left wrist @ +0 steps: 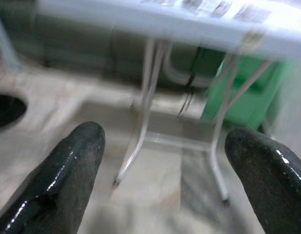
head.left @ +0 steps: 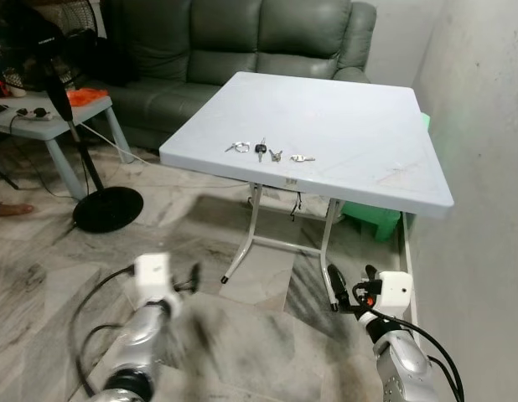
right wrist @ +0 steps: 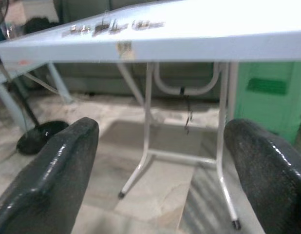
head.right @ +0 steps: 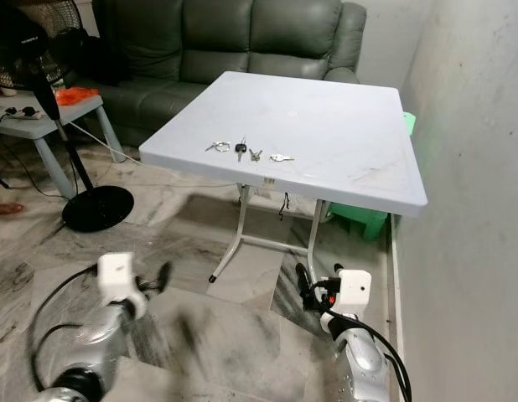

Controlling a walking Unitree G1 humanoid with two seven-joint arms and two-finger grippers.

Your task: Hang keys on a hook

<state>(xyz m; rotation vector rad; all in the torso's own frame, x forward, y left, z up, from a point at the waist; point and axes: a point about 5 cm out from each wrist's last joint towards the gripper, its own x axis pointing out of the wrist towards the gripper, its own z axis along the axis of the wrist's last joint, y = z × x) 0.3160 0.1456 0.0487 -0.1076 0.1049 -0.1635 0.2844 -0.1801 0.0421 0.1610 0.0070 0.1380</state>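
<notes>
Left eye view, keys [head.left: 268, 152] on table [head.left: 368, 142], beyond both grippers

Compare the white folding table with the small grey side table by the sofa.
The white folding table is larger and stands higher than the small grey side table. The folding table has thin white metal tube legs; the side table has thicker grey legs. The folding table carries a row of keys near its front edge; the side table holds a white power strip and something orange. Both stand on the marble floor before the grey-green sofa.

Keys [head.left: 268, 152] lie on the table [head.left: 360, 126], sofa [head.left: 242, 42] behind.
</notes>
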